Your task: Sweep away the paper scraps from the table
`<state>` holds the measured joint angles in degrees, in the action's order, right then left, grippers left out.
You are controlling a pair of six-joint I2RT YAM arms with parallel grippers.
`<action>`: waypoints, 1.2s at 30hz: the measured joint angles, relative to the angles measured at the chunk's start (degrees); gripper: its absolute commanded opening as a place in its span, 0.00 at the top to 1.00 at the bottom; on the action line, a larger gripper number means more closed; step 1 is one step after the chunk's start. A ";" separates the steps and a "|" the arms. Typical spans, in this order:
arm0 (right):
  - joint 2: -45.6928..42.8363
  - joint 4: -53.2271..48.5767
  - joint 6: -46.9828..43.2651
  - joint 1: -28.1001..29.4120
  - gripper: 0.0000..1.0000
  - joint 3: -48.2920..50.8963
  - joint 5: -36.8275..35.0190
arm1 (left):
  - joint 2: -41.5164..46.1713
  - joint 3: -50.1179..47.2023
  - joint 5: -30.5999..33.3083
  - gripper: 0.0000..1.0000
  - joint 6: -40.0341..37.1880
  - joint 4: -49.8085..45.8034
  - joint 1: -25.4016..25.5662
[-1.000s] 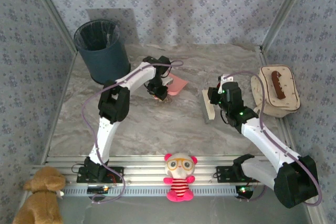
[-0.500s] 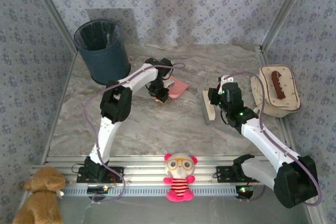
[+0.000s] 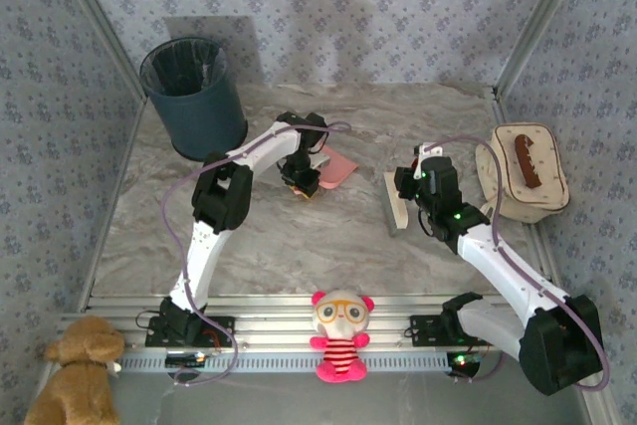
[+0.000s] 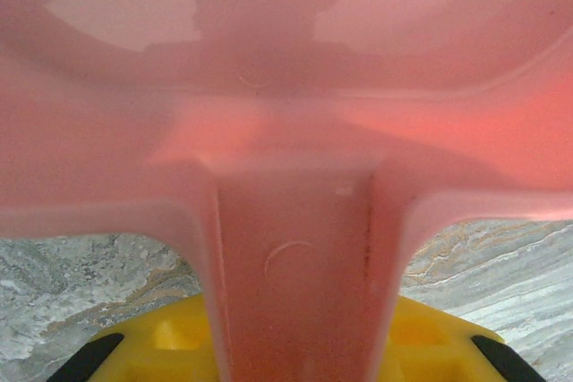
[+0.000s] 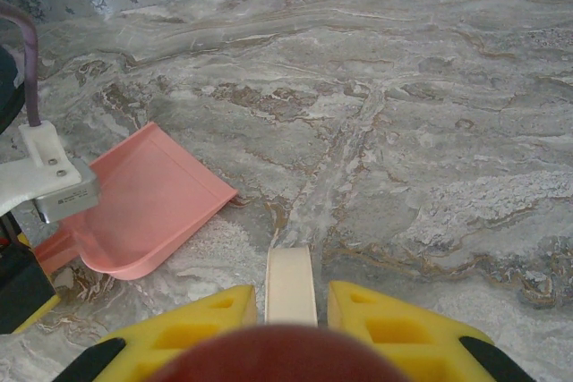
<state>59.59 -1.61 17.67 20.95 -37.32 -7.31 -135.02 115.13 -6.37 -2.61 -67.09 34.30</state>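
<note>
Soft, bright light evenly covers the grey marble-patterned tabletop [image 3: 299, 236]. Close up, the pink plastic dustpan [image 4: 286, 87] and red-brown brush handle [image 5: 269, 360] are blurred.

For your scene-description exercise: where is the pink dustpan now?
In the top view the pink dustpan is mid-table, its handle in the left gripper, right of the dark bin and left of the brush.

You have the waste bin [image 3: 194, 97] at the far left corner of the table [image 3: 299, 246]. The dustpan [image 3: 339, 168] sits mid-table, right of the bin, its handle in your left gripper [image 3: 302, 181]. The brush [image 3: 395, 204] lies right of the dustpan, held by your right gripper [image 3: 410, 191]. The pouch [image 3: 523, 186] stands at the right edge. The plush doll [image 3: 341, 335] sits midway along the near rail [image 3: 269, 330]. The teddy bear [image 3: 75, 370] sits before that rail, at the near left corner.
</note>
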 measured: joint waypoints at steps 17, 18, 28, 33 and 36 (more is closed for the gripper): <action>-0.35 0.02 0.00 -0.37 1.00 0.02 0.00 | 0.15 -1.31 1.38 0.56 -0.68 0.50 0.35; -0.35 0.02 -0.02 -0.44 1.00 0.02 0.02 | 0.37 -1.60 1.33 0.55 -0.83 0.70 0.37; 2.40 0.17 -1.70 -1.22 1.00 -0.81 0.04 | 8.68 -10.95 2.01 0.52 -1.53 2.25 0.33; 6.47 0.63 -4.24 -1.64 1.00 -4.46 0.04 | 17.05 -16.41 2.23 0.52 -2.43 3.23 0.33; 9.11 1.16 -5.84 -1.86 1.00 -7.17 0.07 | 22.99 -20.00 2.40 0.52 -2.47 4.20 0.26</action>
<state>68.71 -0.45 11.84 19.09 -44.49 -7.25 -112.03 95.13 -3.97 -5.08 -62.89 34.57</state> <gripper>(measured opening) 0.253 0.479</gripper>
